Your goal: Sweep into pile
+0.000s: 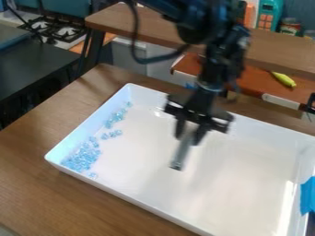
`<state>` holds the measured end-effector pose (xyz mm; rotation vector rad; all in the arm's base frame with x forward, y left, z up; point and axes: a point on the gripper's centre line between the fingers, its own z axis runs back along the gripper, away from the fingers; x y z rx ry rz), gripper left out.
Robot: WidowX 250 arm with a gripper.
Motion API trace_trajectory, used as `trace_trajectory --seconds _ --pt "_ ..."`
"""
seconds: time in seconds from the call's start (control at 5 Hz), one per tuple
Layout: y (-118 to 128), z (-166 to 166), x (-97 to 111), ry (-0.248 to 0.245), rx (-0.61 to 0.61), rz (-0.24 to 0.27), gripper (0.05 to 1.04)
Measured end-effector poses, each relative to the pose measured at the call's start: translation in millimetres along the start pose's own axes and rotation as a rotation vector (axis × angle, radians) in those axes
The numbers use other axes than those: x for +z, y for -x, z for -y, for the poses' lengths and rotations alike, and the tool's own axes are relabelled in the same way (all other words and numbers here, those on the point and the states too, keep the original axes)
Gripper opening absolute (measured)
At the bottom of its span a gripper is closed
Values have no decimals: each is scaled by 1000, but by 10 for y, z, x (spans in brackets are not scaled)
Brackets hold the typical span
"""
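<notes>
Glossy white tray [246, 176], smooth-looking.

I work in what looks like a kitchen, real or toy, I cannot tell. At eleven o'clock, a pale stovetop [63, 44] carries black burner grates [66, 32]. At two o'clock, a yellow, banana-like piece [283, 79] lies on a reddish-brown surface [254, 82].

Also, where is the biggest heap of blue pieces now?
In the camera view, the heap sits at the left, inside the white tray, close to its leftmost corner.
</notes>
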<state>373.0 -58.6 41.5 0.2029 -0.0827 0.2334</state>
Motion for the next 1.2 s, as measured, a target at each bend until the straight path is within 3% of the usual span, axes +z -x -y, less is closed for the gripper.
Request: trace_trajectory --seconds 0.2,0.6,0.8,1.0,1.2 --pt "81 562 -38 -5 -24 -55 383" --pt "121 1251 -134 -12 28 -123 427" --pt "231 1490 -101 -32 25 -123 729" --pt "274 1594 113 -40 92 -98 980" --pt "540 1805 772 119 134 -37 1004"
